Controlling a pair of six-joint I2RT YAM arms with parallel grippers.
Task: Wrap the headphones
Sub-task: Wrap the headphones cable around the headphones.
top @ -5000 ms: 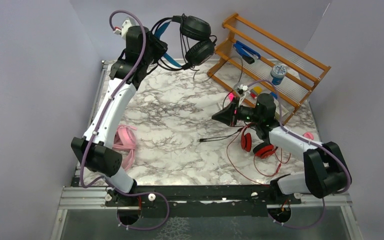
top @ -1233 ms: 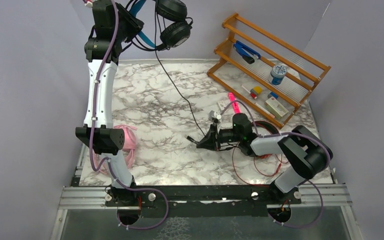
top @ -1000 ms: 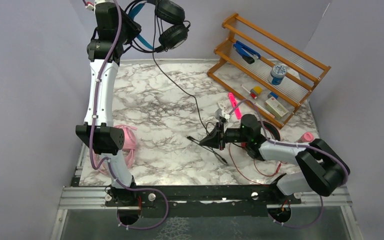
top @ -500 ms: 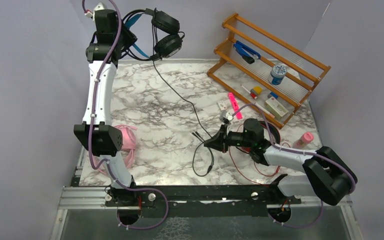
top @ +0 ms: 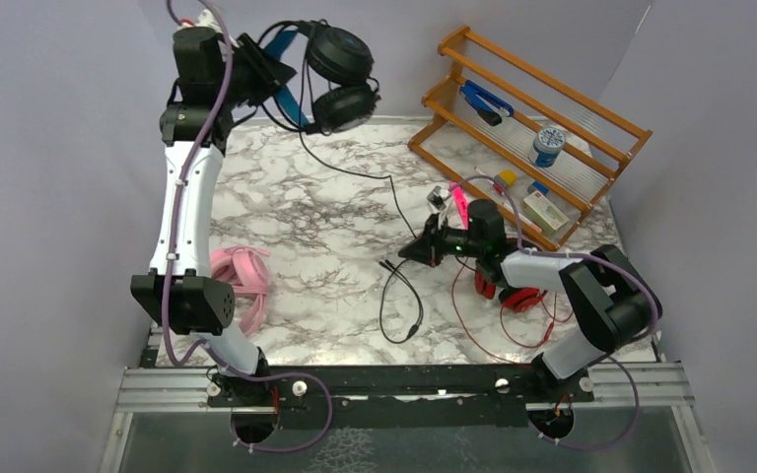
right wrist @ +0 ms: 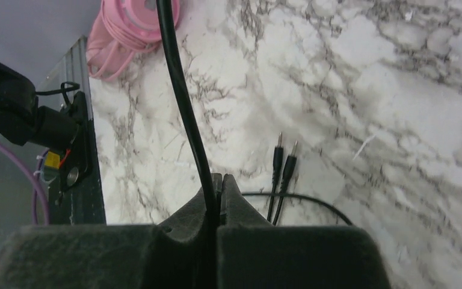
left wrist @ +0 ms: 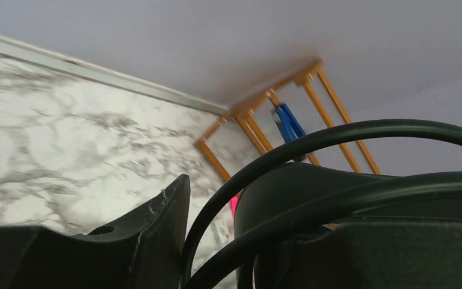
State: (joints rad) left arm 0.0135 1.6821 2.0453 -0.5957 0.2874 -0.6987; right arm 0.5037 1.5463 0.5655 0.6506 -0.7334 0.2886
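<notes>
Over the worktop's (top: 296, 227) far-left corner, the left arm (top: 189, 187) is holding the black headphones (top: 340, 74) aloft, jaws clamped on them. The right arm's (top: 542, 271) jaws are pinching the cable (top: 350, 173) shut mid-worktop. Pulling harder is risking slippage, or the plugs (right wrist: 284, 159) snagging.

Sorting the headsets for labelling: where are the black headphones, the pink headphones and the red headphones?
black headphones (top: 343, 54), top external view, on the upper ear cup.
pink headphones (top: 238, 267), top external view, on the upper part.
red headphones (top: 524, 299), top external view, on an ear cup.
</notes>
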